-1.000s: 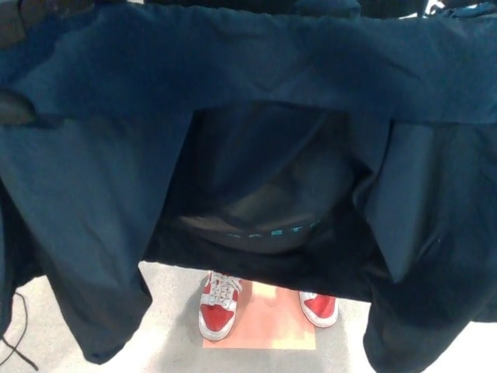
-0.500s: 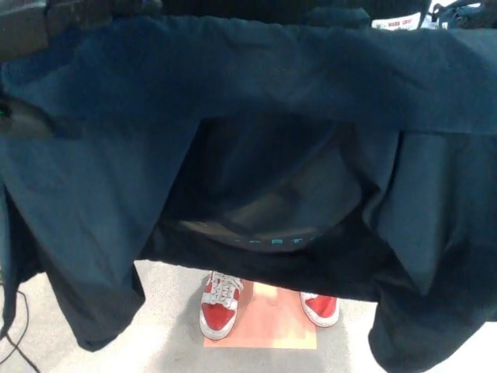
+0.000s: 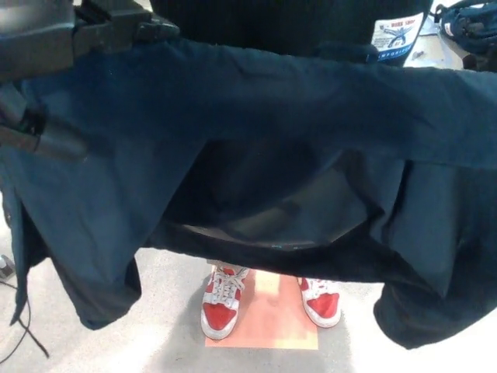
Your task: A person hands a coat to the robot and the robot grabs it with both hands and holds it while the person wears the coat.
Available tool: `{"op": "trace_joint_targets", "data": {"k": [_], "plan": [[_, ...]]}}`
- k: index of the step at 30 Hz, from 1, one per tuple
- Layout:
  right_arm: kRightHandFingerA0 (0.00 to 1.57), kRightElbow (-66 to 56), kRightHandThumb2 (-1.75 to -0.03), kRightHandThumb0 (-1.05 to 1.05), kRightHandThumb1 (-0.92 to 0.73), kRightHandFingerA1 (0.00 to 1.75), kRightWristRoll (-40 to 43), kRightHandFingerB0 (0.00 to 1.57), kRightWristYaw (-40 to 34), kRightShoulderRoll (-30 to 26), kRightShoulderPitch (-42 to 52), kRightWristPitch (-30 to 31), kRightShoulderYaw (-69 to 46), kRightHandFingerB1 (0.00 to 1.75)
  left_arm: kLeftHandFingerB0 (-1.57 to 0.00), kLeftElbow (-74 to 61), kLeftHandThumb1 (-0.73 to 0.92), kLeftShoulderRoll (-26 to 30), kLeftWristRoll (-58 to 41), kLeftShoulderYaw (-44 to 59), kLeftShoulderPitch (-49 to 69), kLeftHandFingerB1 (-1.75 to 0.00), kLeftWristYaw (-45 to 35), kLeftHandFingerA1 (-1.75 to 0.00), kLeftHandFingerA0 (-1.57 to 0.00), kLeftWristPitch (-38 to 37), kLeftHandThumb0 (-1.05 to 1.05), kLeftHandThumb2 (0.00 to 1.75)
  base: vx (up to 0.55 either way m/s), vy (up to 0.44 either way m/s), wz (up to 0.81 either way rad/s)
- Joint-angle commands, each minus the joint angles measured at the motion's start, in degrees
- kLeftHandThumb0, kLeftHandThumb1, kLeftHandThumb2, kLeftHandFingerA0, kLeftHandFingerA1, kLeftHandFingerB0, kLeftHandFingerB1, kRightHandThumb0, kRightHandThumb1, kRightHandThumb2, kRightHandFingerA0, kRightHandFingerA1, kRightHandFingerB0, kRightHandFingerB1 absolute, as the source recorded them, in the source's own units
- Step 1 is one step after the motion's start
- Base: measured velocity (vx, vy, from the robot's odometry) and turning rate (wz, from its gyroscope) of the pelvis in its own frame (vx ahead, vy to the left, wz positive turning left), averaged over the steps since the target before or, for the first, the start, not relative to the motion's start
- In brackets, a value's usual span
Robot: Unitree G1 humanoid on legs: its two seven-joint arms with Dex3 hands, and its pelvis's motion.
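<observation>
Grey floor (image 3: 163, 311) is showing below me, with an orange mat (image 3: 268, 318) under a pair of red and white shoes (image 3: 221, 307). My left hand (image 3: 43, 93) is sitting at the upper left, its black fingers open around the top edge of the coat (image 3: 256, 101), not yet gripping it, while the fabric is hanging open and level. My right hand is lying outside the picture, so I cannot tell how it is gripping. From my left hand the dark blue coat is stretching across the whole width, its front panels drooping at both sides and the lining gaping towards the person (image 3: 287, 19), who is standing close behind it, presumably so the arms can find the sleeves.
</observation>
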Motion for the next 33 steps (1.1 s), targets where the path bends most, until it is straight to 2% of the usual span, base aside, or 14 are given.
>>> {"op": "trace_joint_targets", "data": {"k": [1, 3, 4, 6, 8, 11, 12, 14, 17, 18, 19, 22, 23, 33], "plan": [[0.03, -0.7, -0.97, -0.39, -0.33, 0.47, -1.6, 0.00, 2.5, 0.3, 2.7, 2.2, -0.8, 0.48, -0.05, 5.3, 0.62, -3.7, 5.1, -3.1, -4.8, -0.27, -2.2, -0.47, -0.29, 3.0, -0.96, 0.98, 0.00, 0.000, 0.00], [0.28, -0.7, -0.64, -0.86, -0.75, 0.36, -2.2, 0.12, 2.6, 0.6, 2.7, 2.3, -0.8, 0.25, -0.05, 7.1, 0.63, -5.0, 6.0, -3.7, -6.4, -0.26, -2.4, -0.47, -0.30, 3.4, -0.97, 0.98, 0.00, 0.000, 0.00], [0.03, -0.6, -0.97, -0.39, -0.32, 0.47, -2.6, 0.01, 2.6, 0.8, 2.7, 2.5, -0.6, 0.48, -0.05, 8.6, 0.62, -6.1, 7.0, -4.6, -7.8, -0.26, -2.4, -0.46, -0.30, 3.9, -0.95, 0.97, 0.00, 0.000, 0.00], [0.28, -0.4, -0.64, -0.86, -0.74, 0.36, -3.2, 0.12, 2.8, 1.1, 2.5, 3.0, -0.5, 0.25, -0.06, 11.0, 0.59, -7.8, 8.7, -5.6, -9.9, -0.33, -1.9, -0.48, -0.32, 4.2, -0.91, 0.96, 0.00, 0.000, 0.00], [0.32, -0.5, -0.64, -0.85, -0.75, 0.36, -3.7, 0.14, 2.8, 1.3, 2.5, 3.2, -0.6, 0.26, -0.18, 12.4, 0.73, -8.8, 9.5, -6.0, -10.8, -0.27, -1.7, -0.39, -0.46, 4.0, -0.91, 0.63, 0.00, 0.000, 0.00], [0.34, -0.8, -0.95, -0.86, -0.64, 0.48, -4.7, 0.19, 0.1, 1.6, 3.6, 0.5, -1.7, 0.40, -0.15, 15.0, 0.59, -10.7, 10.9, -6.9, -12.7, -0.38, -1.2, -0.48, -0.36, 4.5, -0.90, 0.95, 0.00, 0.000, 0.00], [0.48, -0.7, -0.65, -0.84, -0.81, 0.39, -5.3, 0.31, -1.0, 1.9, 4.1, -0.8, -2.1, 0.32, -0.17, 15.5, 0.59, -11.1, 11.2, -7.0, -13.0, -0.39, -1.2, -0.47, -0.35, 4.5, -0.89, 0.94, 0.00, 0.000, 0.00], [0.77, -0.8, -0.73, -0.86, -0.73, 0.50, -5.3, 0.50, -5.5, 3.2, 6.4, -2.9, -4.2, 0.41, -0.29, 16.6, 0.72, -12.3, 11.7, -7.0, -13.2, -0.30, -0.2, -0.40, -0.57, 4.5, -0.88, 0.63, 0.00, 0.000, 0.00], [0.92, -0.5, -0.67, -0.79, -0.85, 0.50, -5.4, 0.66, -7.4, 4.4, 7.9, -4.6, -5.9, 0.43, -0.29, 17.1, 0.64, -12.9, 12.3, -6.6, -12.9, -0.41, 0.3, -0.51, -0.61, 3.7, -0.98, 0.95, 0.00, 0.000, 0.00], [1.24, -0.8, -0.69, -0.67, -0.91, 0.68, -5.2, 1.12, -11.9, 5.9, 10.4, -6.7, -8.3, 0.73, -0.66, 17.1, 0.74, -12.8, 14.5, -7.7, -13.1, -0.40, 0.4, -0.52, -0.97, 3.1, -0.91, 0.67, 0.00, 0.000, 0.00], [1.07, -1.4, -0.76, -0.63, -0.92, 1.29, -6.6, 0.93, -16.5, 7.1, 12.5, -8.5, -9.6, 1.00, -0.87, 16.9, 0.89, -12.8, 16.3, -8.3, -12.8, -1.26, 1.4, -1.58, -1.04, 2.3, -0.81, 0.71, 0.00, 0.000, 0.00], [1.03, -1.7, -0.78, -0.57, -0.87, 1.39, -10.4, 0.89, -24.1, 9.1, 15.4, -12.6, -11.1, 1.02, -0.84, 16.8, 0.92, -13.5, 17.0, -7.7, -10.4, -1.18, 5.2, -1.30, -1.04, 0.1, -0.73, 0.77, 0.00, 0.000, 0.00], [0.83, -2.2, -0.66, -0.37, -0.90, 1.73, -11.8, 0.72, -27.5, 10.1, 16.7, -13.1, -11.9, 1.44, -0.81, 16.1, 0.92, -12.9, 18.8, -8.8, -10.3, -0.58, 4.2, -0.63, -0.96, 0.5, -0.56, 0.74, 0.00, 0.000, 0.00], [0.78, -0.4, -0.65, -0.37, -0.87, 1.75, -15.4, 0.65, -38.3, 13.5, 19.9, -18.7, -15.0, 1.56, -0.84, 15.5, 0.86, -11.5, 21.1, -8.8, -7.4, -0.67, 5.4, -0.80, -0.97, -1.4, -0.41, 0.65, 0.00, 0.000, 0.00]]}}
